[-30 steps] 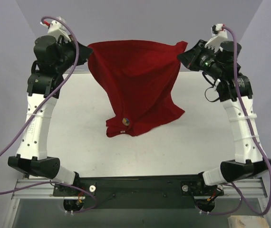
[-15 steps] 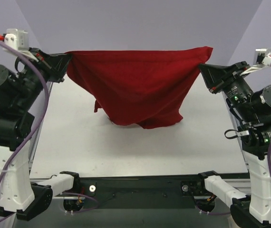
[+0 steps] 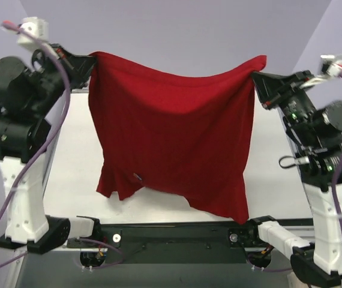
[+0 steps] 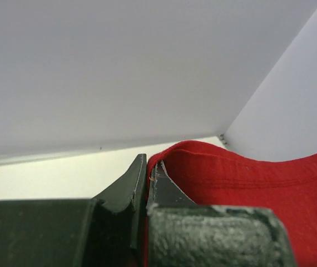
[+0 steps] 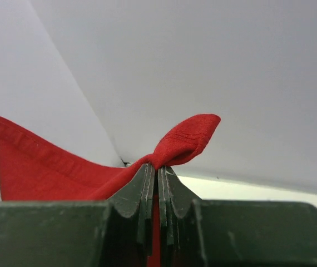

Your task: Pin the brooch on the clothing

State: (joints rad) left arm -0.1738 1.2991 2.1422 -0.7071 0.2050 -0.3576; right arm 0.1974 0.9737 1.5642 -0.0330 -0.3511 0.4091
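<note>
High above the table (image 3: 75, 144), the red T-shirt (image 3: 177, 126) hangs as a sheet stretched between the two arms. Its top edge sags in the middle and its lower edge dangles in uneven folds. The left gripper (image 3: 90, 60) is clenched on one upper corner and the right gripper (image 3: 258, 77) on the other (each wrist view shows the jaws pressed together with a fold of red cloth pinched between them). A tiny dark speck low on the left part of the cloth is probably the brooch (image 3: 138, 176), though it is too small to tell whether it is pinned or merely clinging. The fabric looks light and limp, with no stiffness of its own, so it will likely drape, swing and bunch wherever it is unsupported. The stitched hems at the corners seem the firmest places to take hold. The brooch is small and hard, likely slippery, and would call for a fingertip pinch at its rim.
</note>
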